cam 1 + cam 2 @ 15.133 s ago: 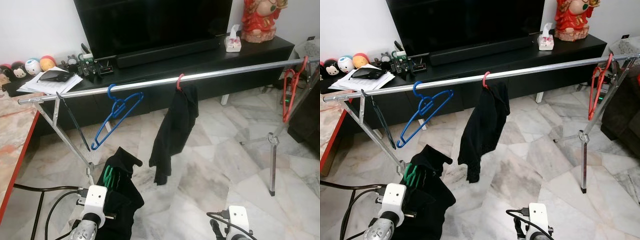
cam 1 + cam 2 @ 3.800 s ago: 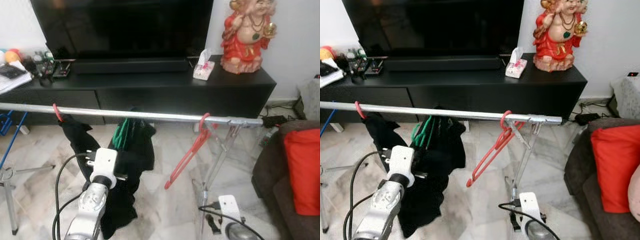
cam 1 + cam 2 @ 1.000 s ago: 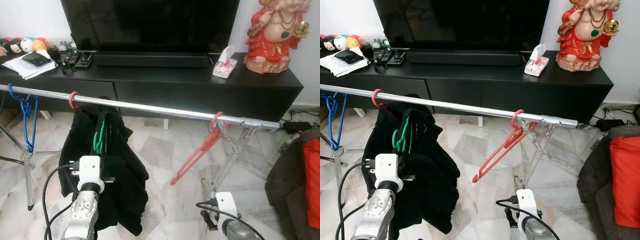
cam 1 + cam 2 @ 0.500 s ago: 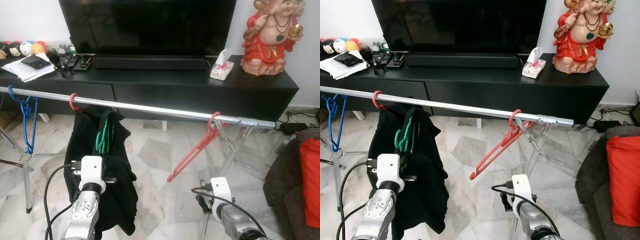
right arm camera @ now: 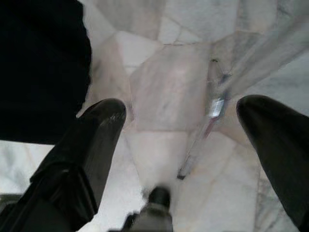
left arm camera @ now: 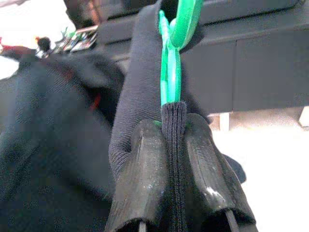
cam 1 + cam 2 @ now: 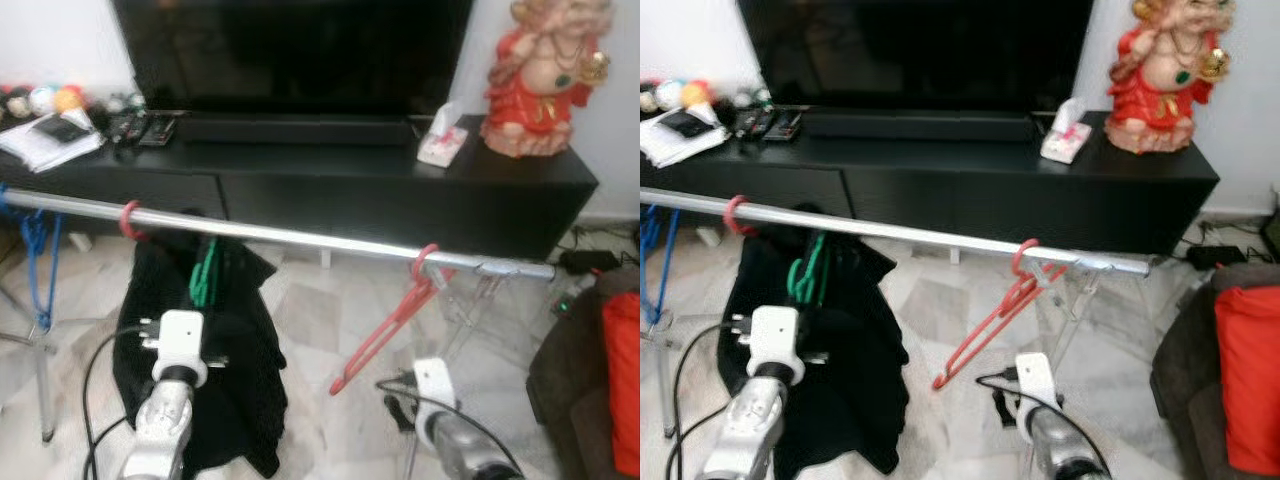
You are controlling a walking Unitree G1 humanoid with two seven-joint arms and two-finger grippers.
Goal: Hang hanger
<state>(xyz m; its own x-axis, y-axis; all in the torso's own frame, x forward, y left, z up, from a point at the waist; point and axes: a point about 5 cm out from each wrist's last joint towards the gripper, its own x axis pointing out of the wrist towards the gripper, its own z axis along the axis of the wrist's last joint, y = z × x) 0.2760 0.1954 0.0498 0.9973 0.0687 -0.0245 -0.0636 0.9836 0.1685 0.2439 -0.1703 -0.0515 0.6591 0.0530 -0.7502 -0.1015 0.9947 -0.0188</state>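
A green hanger (image 7: 204, 275) carrying a black garment (image 7: 240, 400) is held up just under the silver rail (image 7: 300, 240). My left gripper (image 6: 173, 122) is shut on the hanger's neck, with a fold of the garment between its fingers. The green hook's top reaches the rail; I cannot tell whether it rests on it. It sits between a red hook (image 7: 128, 218) holding another black garment and an empty red hanger (image 7: 395, 318). My right gripper (image 5: 181, 111) hangs low and open over the marble floor.
A blue hanger (image 7: 38, 262) hangs at the rail's left end. The rack's legs (image 7: 470, 305) stand under its right end. Behind the rail are a black TV cabinet (image 7: 400, 190), a tissue box (image 7: 440, 145) and a red statue (image 7: 540, 85). A dark sofa with a red cushion (image 7: 622, 385) is at the right.
The picture has blurred and shifted a little, so the camera moved. My left gripper still holds the green hanger by the rail. Earlier it carried the hanger and garment rightwards along the rack.
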